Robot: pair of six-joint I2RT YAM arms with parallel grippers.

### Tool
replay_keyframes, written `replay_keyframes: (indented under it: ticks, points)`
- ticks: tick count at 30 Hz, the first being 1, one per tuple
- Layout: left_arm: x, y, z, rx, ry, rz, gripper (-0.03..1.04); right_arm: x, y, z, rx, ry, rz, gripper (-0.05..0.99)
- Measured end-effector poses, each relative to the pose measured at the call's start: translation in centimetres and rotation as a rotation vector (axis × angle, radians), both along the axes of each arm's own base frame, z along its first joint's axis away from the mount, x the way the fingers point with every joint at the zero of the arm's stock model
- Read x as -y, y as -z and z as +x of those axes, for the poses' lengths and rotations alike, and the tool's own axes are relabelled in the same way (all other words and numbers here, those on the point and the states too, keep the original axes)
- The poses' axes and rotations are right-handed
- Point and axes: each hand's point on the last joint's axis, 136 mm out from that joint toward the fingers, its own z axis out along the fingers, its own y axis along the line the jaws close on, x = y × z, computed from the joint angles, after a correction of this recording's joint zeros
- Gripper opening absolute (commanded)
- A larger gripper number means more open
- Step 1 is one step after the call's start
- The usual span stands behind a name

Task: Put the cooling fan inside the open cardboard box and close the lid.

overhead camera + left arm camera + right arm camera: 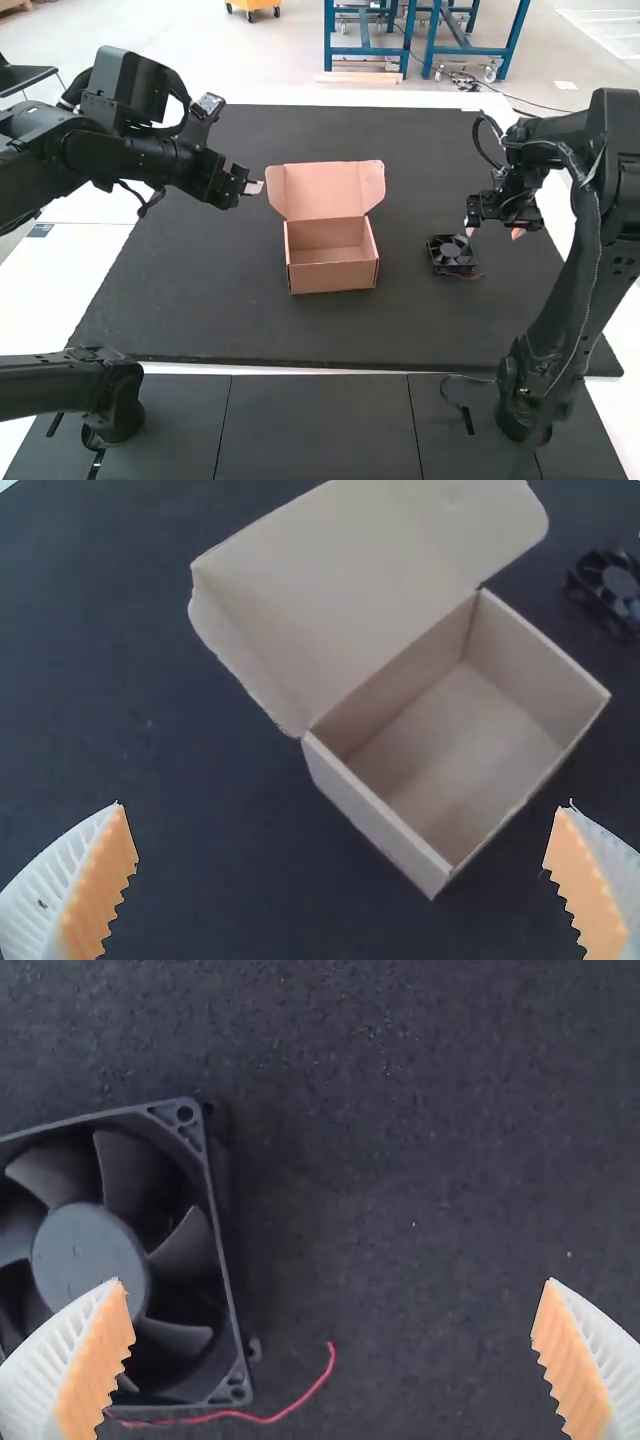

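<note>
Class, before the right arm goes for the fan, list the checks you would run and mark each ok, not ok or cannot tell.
1. Lid of the box open: ok.
2. Box empty inside: ok.
3. Fan flat on the mat, apart from the box: ok.
4. Right pincer open: ok.
5. Right pincer centred over the fan: not ok; the fan lies under one finger.
6. Fan's red wire free to lift: cannot tell.
</note>
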Motion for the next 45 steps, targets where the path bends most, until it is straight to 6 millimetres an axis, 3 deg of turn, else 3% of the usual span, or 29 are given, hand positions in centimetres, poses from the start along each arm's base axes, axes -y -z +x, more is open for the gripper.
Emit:
replay_keyframes:
  ticks: [20,41,45]
  points:
    - [0.1,-0.2,0.1,0.009,0.000,-0.004,0.96,0.1,3.0,0.0,-0.104,0.010,0.009,0.90]
    - [0.1,-0.4,0.3,0.019,0.002,-0.007,0.96,0.2,4.9,-1.6,-0.204,0.016,-0.002,0.88]
    - [0.1,-0.4,0.3,0.019,0.001,-0.007,0.96,0.1,5.1,-1.6,-0.211,0.018,-0.001,0.78]
